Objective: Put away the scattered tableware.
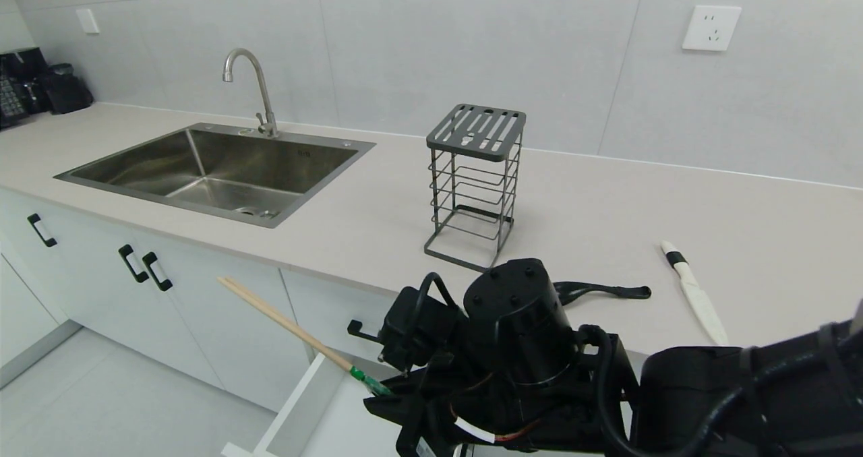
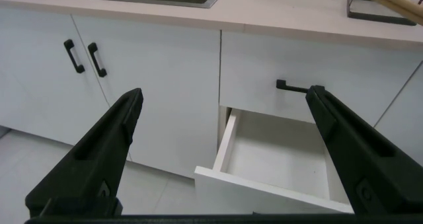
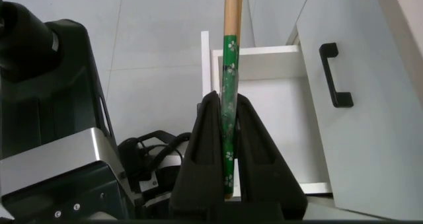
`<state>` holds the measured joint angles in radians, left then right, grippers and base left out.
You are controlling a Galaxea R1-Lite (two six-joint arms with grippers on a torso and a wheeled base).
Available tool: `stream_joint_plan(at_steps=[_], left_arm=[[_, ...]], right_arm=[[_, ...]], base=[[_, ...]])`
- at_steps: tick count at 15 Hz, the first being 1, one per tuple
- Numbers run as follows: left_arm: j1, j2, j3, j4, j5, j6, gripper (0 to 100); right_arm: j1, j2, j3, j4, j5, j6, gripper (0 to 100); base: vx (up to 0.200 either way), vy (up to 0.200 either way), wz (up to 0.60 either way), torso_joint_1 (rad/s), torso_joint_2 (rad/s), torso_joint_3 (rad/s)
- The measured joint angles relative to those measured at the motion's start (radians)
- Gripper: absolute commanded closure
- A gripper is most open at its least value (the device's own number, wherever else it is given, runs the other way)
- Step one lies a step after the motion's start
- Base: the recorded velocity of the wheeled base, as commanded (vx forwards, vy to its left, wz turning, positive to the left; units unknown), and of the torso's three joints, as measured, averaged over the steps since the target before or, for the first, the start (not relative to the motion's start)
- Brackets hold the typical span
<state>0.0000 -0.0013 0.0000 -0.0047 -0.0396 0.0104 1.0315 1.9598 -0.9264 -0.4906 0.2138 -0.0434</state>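
Gripping chopsticks [image 3: 231,26] | right end effector [image 3: 228,102] clamped | above open drawer [image 2: 274,151]

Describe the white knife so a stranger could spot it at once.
From the sink, follow the countertop past the dark wire rack. The knife lies flat near the front edge. It is white with one black band, unlike the all-black utensil beside it.

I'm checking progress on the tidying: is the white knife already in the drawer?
No, the white knife lies on the countertop, to the right of the wire rack.
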Motion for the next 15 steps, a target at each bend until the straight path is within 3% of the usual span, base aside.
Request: stream_joint_plan(at_steps=[5,15], left_arm=[[0.0,0.0,0.0,0.001,0.0,0.0,0],[0.0,0.0,0.0,0.001,0.0,0.0,0]], right_arm=[[-0.024,0.05,-0.051,0.008,0.0,0.001,100],[-0.04,0.078,-0.056,0.009,-0.003,-0.038,100]], base=[[0.0,0.0,0.0,-0.205,0.41,0.195],[0.0,0.0,0.0,-0.075,0.15,0.071]])
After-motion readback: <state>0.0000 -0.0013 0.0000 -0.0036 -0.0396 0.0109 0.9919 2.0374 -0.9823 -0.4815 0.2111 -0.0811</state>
